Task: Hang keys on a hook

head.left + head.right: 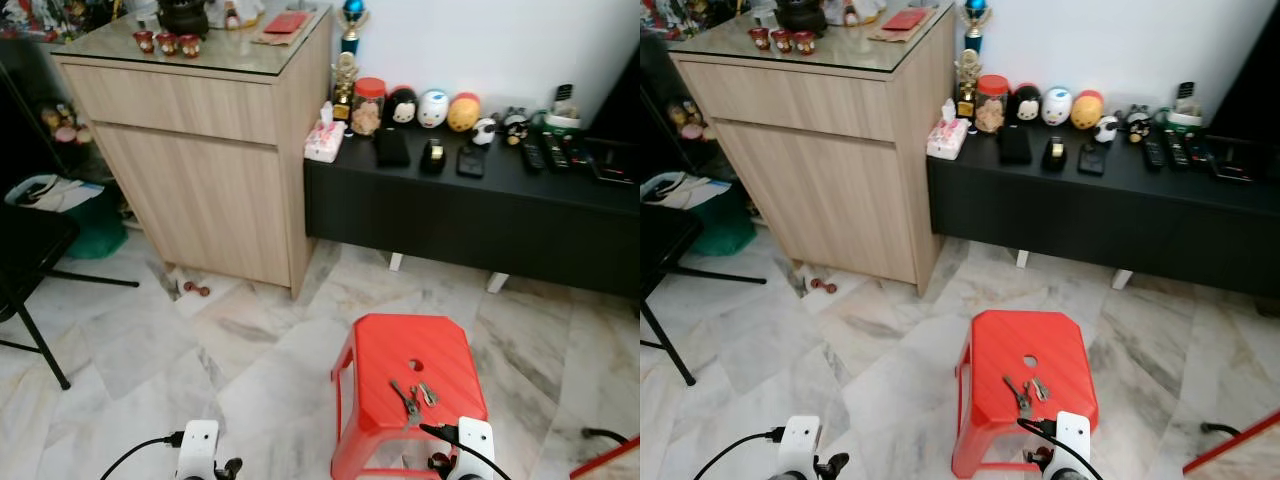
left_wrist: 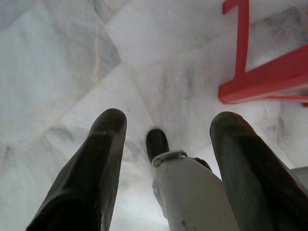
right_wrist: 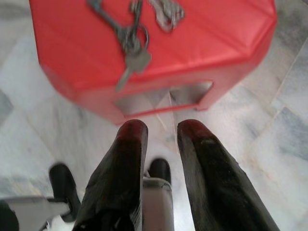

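Grippers: the right gripper (image 3: 161, 132) is held low just short of the stool's near edge, its fingers parted by a narrow gap and nothing pinched; the left gripper (image 2: 166, 127) is spread wide over bare marble floor (image 1: 150, 340), empty.
Keys: a small bunch of keys (image 1: 411, 398) is seen lying flat on the seat of the red plastic stool (image 1: 380, 350), near its front edge and just beyond the right gripper.
Step in hand: the approach to the pick-up is judged to be under way; the keys are not yet grasped.
Next move: the right gripper must be raised above the seat, opened wider, and closed on the ring from above.
Beyond: a wooden cabinet (image 1: 200, 160) and a low black sideboard (image 1: 470, 215) lined with small figurines are seen against the wall.
Hook: none can be made out.
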Robot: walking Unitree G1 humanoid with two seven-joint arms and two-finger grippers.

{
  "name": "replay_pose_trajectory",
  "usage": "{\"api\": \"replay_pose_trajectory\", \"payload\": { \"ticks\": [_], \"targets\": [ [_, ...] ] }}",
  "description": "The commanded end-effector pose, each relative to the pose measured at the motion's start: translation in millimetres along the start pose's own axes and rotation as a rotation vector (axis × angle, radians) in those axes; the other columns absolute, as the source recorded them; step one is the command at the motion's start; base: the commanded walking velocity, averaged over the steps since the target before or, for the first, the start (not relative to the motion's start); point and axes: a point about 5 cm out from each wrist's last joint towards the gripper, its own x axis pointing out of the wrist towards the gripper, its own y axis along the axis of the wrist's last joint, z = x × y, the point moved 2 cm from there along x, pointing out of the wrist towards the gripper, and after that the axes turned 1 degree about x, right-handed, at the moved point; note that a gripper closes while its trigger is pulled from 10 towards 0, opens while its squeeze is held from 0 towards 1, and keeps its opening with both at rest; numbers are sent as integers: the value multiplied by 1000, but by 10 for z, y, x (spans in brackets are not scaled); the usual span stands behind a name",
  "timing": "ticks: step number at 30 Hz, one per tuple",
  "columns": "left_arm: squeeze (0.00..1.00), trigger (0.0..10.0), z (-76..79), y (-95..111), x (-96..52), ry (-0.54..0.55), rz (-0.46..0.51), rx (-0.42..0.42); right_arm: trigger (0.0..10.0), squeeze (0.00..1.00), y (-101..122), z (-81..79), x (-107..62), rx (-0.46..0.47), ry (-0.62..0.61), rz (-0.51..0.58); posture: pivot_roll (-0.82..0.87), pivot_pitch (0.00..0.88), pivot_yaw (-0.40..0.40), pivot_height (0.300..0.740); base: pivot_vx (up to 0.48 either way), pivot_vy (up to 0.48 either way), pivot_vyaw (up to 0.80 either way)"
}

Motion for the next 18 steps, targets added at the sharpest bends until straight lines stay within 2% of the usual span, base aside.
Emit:
{"api": "replay_pose_trajectory", "payload": {
  "ticks": [1, 3, 12, 16, 18],
  "targets": [
    [0, 10000, 35, -19, 4, -9, -17, 2, 10000, 0, -56, 78, -13, -2, -20, -19, -23, 20, -35, 740, 289, 0, 0],
    [0, 10000, -44, -45, -12, -1, -19, 0, 10000, 0, -57, 75, -12, -2, -21, -20, -24, 20, -34, 740, 285, 0, 0],
    [0, 10000, -125, -53, -24, 8, -23, -2, 10000, 0, -40, 65, -10, 0, -24, -12, -25, 20, -33, 740, 290, 0, 0],
    [0, 10000, -139, -37, -22, 10, -22, 1, 10000, 0, 27, 60, -5, -14, -41, 25, -22, 21, -34, 740, 291, 0, 0],
    [0, 10000, -127, -28, -18, 11, -18, 8, 10000, 0, 121, 62, 1, 8, -47, 67, -25, 23, -33, 740, 0, 0, 0]
  ]
}}
